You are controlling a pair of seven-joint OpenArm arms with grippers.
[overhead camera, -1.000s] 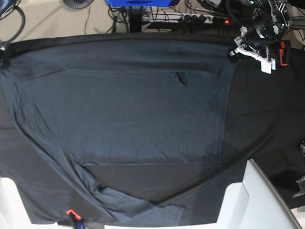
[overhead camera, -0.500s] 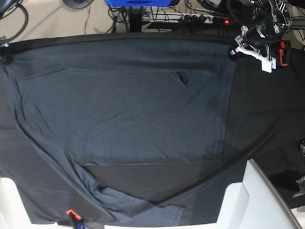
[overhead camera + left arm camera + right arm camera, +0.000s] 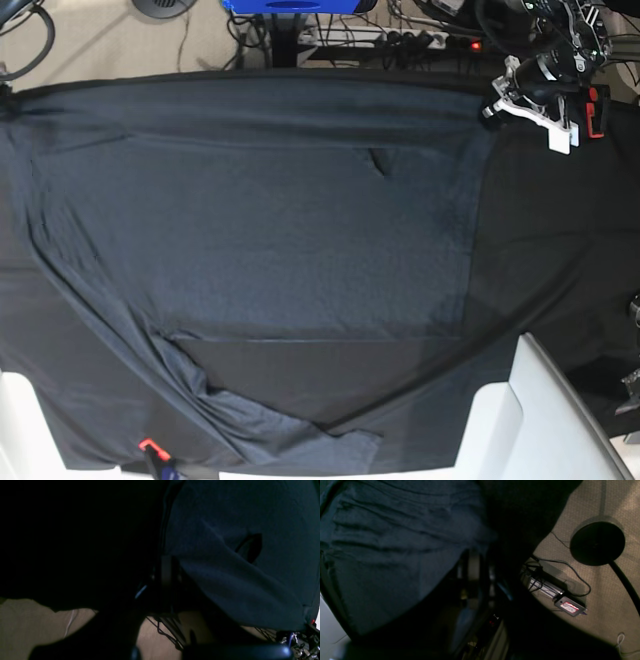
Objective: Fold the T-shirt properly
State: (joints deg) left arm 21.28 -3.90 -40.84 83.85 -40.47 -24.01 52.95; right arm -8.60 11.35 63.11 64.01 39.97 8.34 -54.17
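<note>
Now the wrinkly charcoal-grey knit T-shirt (image 3: 280, 230) is lying flatter on the black-clothed desk (image 3: 560, 250), though its upper-left folds are still there, suggesting the spreading is finishing; the left claw (image 3: 545, 115) is staying closed at upper right, while the right claw (image 3: 480, 567) is too dark to tell.

The T-shirt (image 3: 270, 240) lies flat over most of the black tablecloth (image 3: 560, 260), so nothing rises above its middle and a gripper could pass there freely. At the T-shirt's far right corner the left gripper (image 3: 530, 100) and its arm take up the room, and just beyond the T-shirt's far edge cables and a power strip (image 3: 410, 38) clutter the floor. Beside the T-shirt's near right corner stands a white angled block (image 3: 535, 415), with another white piece (image 3: 22, 425) at its near left corner.
</note>
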